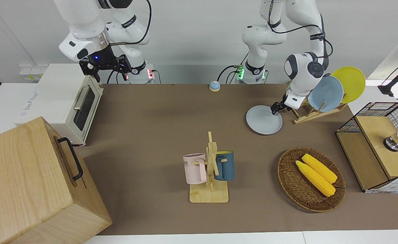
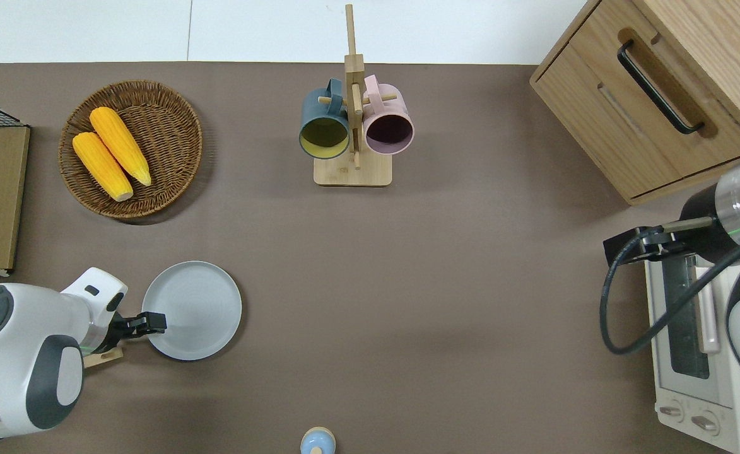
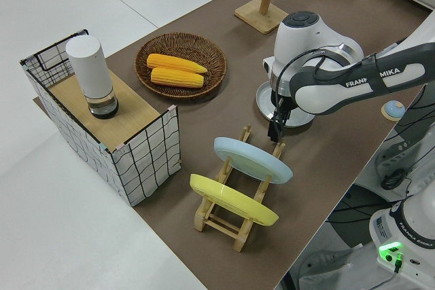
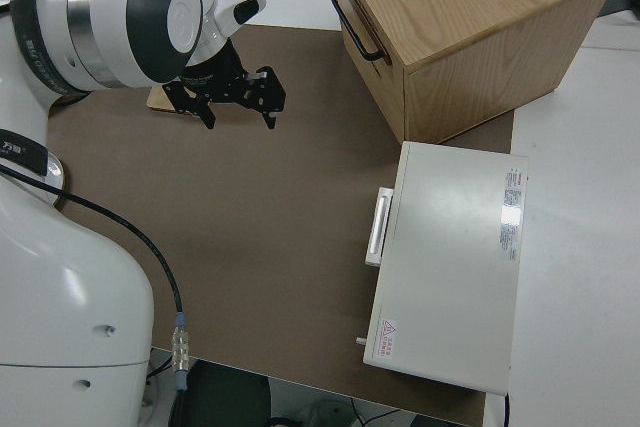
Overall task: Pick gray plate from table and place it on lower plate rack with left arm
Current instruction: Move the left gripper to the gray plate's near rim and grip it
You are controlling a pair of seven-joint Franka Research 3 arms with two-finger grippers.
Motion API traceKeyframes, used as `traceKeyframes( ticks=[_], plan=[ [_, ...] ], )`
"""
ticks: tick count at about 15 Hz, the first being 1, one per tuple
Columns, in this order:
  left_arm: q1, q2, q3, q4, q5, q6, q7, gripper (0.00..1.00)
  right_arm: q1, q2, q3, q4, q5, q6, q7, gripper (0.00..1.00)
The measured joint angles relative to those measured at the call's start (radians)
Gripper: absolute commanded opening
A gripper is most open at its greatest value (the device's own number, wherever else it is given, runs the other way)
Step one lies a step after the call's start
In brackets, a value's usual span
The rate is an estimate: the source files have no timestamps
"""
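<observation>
The gray plate lies flat on the table, beside the lower plate rack. The rack holds a sky-blue plate and a yellow plate on edge. My left gripper is low at the plate's rim on the rack side, and its tip overlaps the rim in the overhead view. The arm hides most of the plate in the left side view. My right gripper is open, and that arm is parked.
A wicker basket with two corn cobs sits farther from the robots than the plate. A mug tree with two mugs stands mid-table. A wire basket is at the left arm's end. A toaster oven and a wooden cabinet are at the right arm's end.
</observation>
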Motion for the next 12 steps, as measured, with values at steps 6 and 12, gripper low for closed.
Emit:
traceKeyframes(
  ticks=[6, 12],
  plan=[
    [-0.021, 0.013, -0.003, 0.000, -0.051, 0.032, -0.001, 0.00, 0.000, 0.000, 0.000, 0.000, 0.000, 0.000, 0.000, 0.983],
    [-0.023, 0.007, -0.002, 0.001, -0.062, 0.037, -0.001, 0.00, 0.000, 0.000, 0.000, 0.000, 0.000, 0.000, 0.000, 0.983]
  ],
)
